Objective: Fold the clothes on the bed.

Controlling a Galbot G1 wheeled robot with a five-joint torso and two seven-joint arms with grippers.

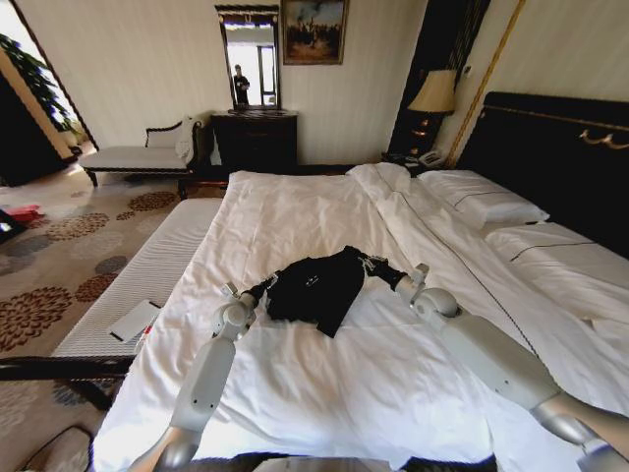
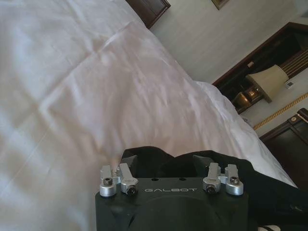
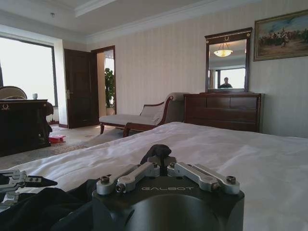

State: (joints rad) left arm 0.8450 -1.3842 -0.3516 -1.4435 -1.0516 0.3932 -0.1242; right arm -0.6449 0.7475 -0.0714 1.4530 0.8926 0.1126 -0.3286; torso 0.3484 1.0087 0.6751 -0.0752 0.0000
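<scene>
Right, nearest to me are my two arms reaching out over the white bed (image 1: 295,393), and both are down at the black T-shirt (image 1: 316,285), which lies mostly spread out around the middle of the duvet, well short of the pillows. My left pincer (image 1: 257,292) sits at the shirt's near-left edge; from its wrist camera the fingers (image 2: 120,175) stand apart with dark cloth bunched between them, but I cannot tell whether they have actually closed on it. My right pincer (image 1: 395,274) is at the shirt's right side, by what looks like a sleeve; its wrist camera shows the finger links (image 3: 130,177) drawn together with a small tuft of black fabric standing up between the tips, so I judge it is pinching the shirt. The thing itself should handle as light, limp cotton: no stiffness, it will sag and drag on the duvet, and cloth on cloth may catch rather than slide. I would take it by hems, shoulder seams or sleeve ends, where a doubled edge gives the fingers something to bite. There are no containers here. Farther off sit the pillows (image 1: 482,202), and beyond the bed a dark dresser (image 1: 254,141) under a mirror.
</scene>
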